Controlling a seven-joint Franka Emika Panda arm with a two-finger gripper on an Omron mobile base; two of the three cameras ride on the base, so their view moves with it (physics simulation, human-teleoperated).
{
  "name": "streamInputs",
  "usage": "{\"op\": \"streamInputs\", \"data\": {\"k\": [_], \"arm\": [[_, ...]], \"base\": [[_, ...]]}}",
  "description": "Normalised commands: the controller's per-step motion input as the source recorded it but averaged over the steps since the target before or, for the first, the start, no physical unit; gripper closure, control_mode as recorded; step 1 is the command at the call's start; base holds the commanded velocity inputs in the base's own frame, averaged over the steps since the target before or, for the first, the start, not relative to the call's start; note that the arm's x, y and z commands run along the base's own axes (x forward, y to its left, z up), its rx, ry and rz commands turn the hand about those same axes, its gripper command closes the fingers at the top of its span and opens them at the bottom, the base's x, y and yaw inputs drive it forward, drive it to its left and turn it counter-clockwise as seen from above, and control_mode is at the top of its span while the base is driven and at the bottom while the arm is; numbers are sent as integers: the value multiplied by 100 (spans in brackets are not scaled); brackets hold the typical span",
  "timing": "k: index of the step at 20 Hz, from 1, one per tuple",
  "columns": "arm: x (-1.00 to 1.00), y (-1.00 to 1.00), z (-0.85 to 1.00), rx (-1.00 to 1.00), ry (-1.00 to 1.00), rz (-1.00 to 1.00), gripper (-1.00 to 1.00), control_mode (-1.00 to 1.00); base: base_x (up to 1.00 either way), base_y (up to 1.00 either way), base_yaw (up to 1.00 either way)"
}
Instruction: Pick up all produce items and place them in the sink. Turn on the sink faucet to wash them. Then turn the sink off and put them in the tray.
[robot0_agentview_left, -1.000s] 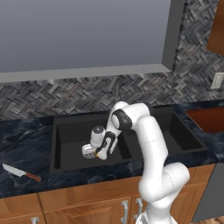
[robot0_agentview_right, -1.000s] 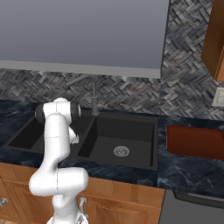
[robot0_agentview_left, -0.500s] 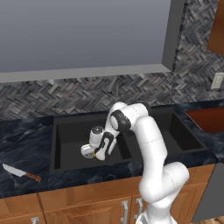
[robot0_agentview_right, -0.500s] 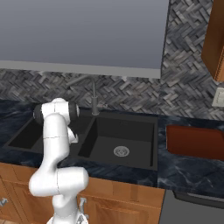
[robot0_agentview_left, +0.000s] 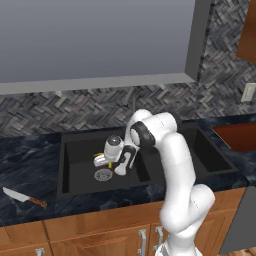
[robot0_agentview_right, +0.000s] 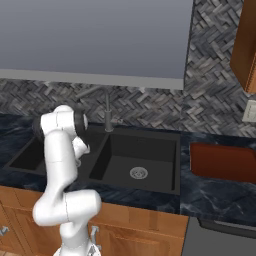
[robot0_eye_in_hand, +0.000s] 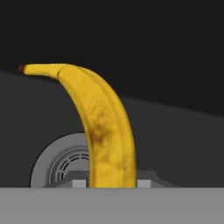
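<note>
- Down in the left basin of the sink (robot0_agentview_left: 75, 150), left of centre in the left base view, the gripper (robot0_agentview_left: 106, 161) has its claw closed tight on the banana (robot0_agentview_left: 102, 159).
- Seen from the hand view, the banana (robot0_eye_in_hand: 103, 131) rises from the bottom centre between the two finger tips and curves up and over to the upper left, its brown stem end pointing left.
- Behind it in the hand view, at the lower left, lies the round silver drain (robot0_eye_in_hand: 61, 164) on the dark basin floor.
- From the left base view the same drain (robot0_agentview_left: 103, 175) sits just below the gripper in the frame.
- At the rear rim of the sink, the faucet (robot0_agentview_right: 106, 112) stands upright, upper left of centre in the right base view.
- Right of the sink in that view, the reddish-brown tray (robot0_agentview_right: 222, 162) lies flat on the counter (robot0_agentview_right: 215, 192).
- At the lower left of the left base view, a red-handled knife (robot0_agentview_left: 22, 196) lies on the counter.
</note>
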Motion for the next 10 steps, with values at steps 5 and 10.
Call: {"op": "streamInputs", "data": {"k": [5,10], "arm": [[-48,-5,100,0,-7,0,100,-100],[-67,-1,100,0,0,0,100,-100]], "base": [[0,0,0],[0,0,0]]}}
